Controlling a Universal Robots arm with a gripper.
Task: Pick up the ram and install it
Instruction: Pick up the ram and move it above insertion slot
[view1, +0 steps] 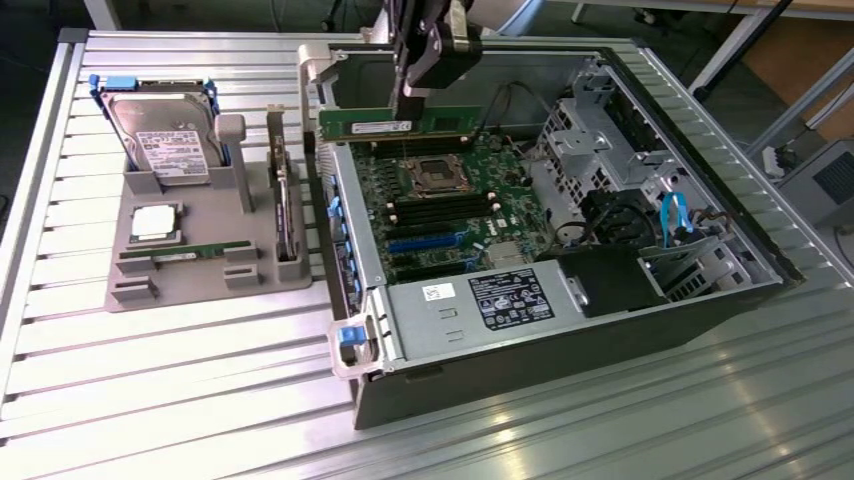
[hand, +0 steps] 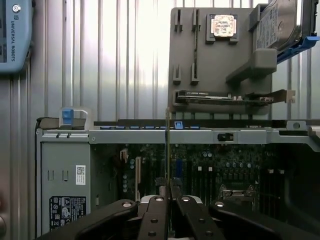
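The ram (view1: 367, 127) is a long green stick, and my gripper (view1: 416, 95) is shut on its upper edge. It hangs level above the motherboard (view1: 461, 215) inside the open computer case (view1: 694, 300), over the far end of the board, clear of the black memory slots (view1: 430, 207). In the wrist view the ram (hand: 167, 140) appears edge-on as a thin vertical line. The gripper (hand: 168, 189) pinches it between two dark fingers (hand: 159, 200) above the case's interior.
A grey holder (view1: 200, 285) on the exterior view's left carries a hard drive (view1: 167, 145), a silver processor (view1: 154, 222), a dark expansion card (view1: 280, 200) on edge and another green stick (view1: 187, 253). The power supply (view1: 494, 300) and drive cage (view1: 601, 130) sit inside the case.
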